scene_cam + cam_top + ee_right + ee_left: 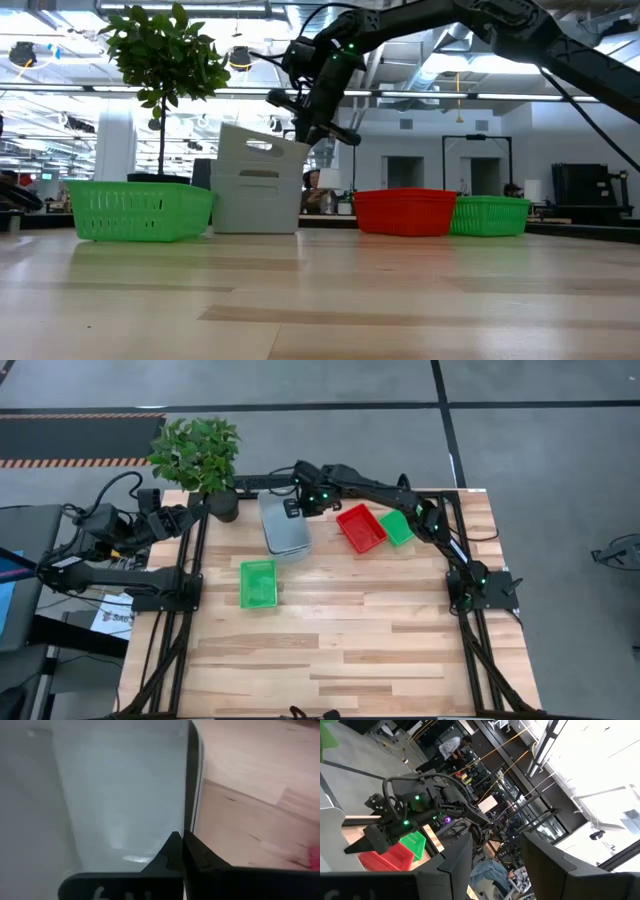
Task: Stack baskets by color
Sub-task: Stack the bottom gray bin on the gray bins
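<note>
A pale grey basket [285,525] stands at the table's far middle. In the low view it sits tilted atop another grey basket [255,205]. My right gripper [292,510] is shut on its far right rim. To the right, a red basket [361,527] rests flat on the table, with a green basket [397,526] beside it. A second green basket [258,582] lies nearer, to the left. My left gripper [495,865] waits open above the table's far left corner, with nothing between its fingers. My right gripper pinches the upper grey basket's side wall at its rim [187,827], one finger [167,851] inside the basket and one outside. The fingers come from above, slanting down. The basket sits tilted, its underside still on the grey basket beneath.
A potted green plant [200,455] stands at the far left corner, close to the grey baskets. Bare wood [340,650] covers the near half of the table. Black frame rails [185,600] run along both sides.
</note>
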Motion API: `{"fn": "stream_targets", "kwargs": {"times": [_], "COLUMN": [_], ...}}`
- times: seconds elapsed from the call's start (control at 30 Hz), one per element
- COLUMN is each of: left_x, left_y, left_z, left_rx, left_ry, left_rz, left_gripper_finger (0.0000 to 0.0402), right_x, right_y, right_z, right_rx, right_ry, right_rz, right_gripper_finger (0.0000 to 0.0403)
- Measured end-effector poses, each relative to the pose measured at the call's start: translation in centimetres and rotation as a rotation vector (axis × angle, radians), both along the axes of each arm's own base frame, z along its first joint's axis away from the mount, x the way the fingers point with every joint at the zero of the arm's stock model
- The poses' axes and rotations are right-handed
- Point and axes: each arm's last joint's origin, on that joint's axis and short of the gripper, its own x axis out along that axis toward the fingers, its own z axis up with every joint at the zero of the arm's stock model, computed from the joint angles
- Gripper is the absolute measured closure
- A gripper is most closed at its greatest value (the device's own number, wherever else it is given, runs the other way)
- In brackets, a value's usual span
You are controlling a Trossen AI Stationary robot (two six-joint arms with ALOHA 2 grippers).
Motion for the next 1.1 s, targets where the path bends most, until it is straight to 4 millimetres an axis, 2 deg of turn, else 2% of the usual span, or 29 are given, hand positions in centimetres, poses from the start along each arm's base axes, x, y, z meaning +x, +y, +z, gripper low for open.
{"fn": "stream_targets", "kwargs": {"times": [0.17, 0.43, 0.53, 0.67, 0.77, 0.87, 0.93, 1.03, 1.1], "left_x": [0.0, 0.0, 0.0, 0.1, 0.1, 0.0, 0.0, -0.1, -0.1], "left_y": [0.0, 0.0, 0.0, 0.0, 0.1, 0.2, 0.3, 0.3, 0.3], "left_z": [0.0, 0.0, 0.0, -0.5, -1.0, -1.5, -1.8, -2.1, -2.1], "left_rx": [0.000, 0.000, 0.005, 0.014, 0.008, 0.002, -0.007, -0.018, -0.024], "left_ry": [0.001, 0.001, 0.006, 0.057, 0.110, 0.169, 0.196, 0.217, 0.222], "left_rz": [0.000, 0.000, 0.001, 0.003, 0.027, 0.069, 0.096, 0.116, 0.117], "left_gripper_finger": [0.0246, 0.0246, 0.0246, 0.0246, 0.0246, 0.0246, 0.0246, 0.0246, 0.0246], "right_x": [0.0, 0.0, -0.5, -1.6, -1.5, -0.7, -0.3, 0.4, 0.6], "right_y": [-0.1, -0.2, -0.6, -0.9, -1.0, -0.9, -1.2, -2.1, -2.6], "right_z": [-0.1, -0.1, 0.7, 3.2, 5.2, 7.3, 7.8, 6.6, 5.0], "right_rx": [-0.018, -0.045, -0.053, -0.086, -0.227, -0.366, -0.405, -0.413, -0.382], "right_ry": [0.005, 0.005, -0.006, -0.055, -0.123, -0.262, -0.328, -0.344, -0.300], "right_rz": [0.031, 0.073, 0.064, 0.031, 0.048, 0.071, 0.066, 0.056, 0.064], "right_gripper_finger": [0.0379, 0.0309, 0.0278, 0.0248, 0.0241, 0.0244, 0.0250, 0.0263, 0.0271]}}
